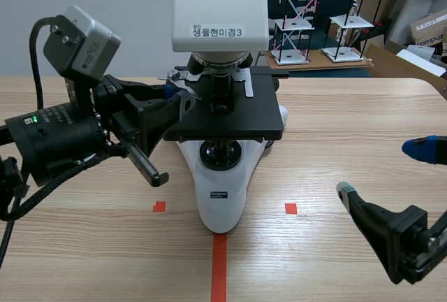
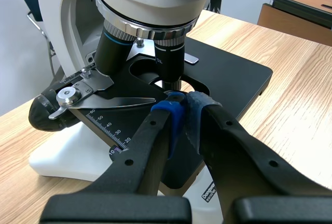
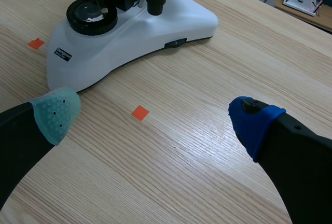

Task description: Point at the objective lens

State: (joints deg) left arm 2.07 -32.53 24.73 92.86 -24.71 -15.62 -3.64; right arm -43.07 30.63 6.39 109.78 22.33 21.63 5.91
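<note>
A white microscope (image 1: pixel 220 197) with a black stage (image 1: pixel 230 117) stands at the table's middle. Its black objective lens (image 2: pixel 168 63) hangs from the turret over the stage opening; in the scene view the lens (image 1: pixel 222 82) shows under the white head. My left gripper (image 2: pixel 184 102) is shut on nothing, its blue pads meeting just in front of the lens tip, above the stage. In the scene view the left gripper (image 1: pixel 183 98) comes in at the stage's left edge. My right gripper (image 1: pixel 383 170) rests open low at the right, away from the microscope, holding nothing (image 3: pixel 154 116).
A metal slide clip (image 2: pixel 85 92) lies on the stage beside the left gripper. Orange-red tape marks (image 1: pixel 290 208) sit near the microscope's base. Wire-frame models (image 1: pixel 297 15) and cardboard boxes (image 1: pixel 429 29) stand behind the table's far edge.
</note>
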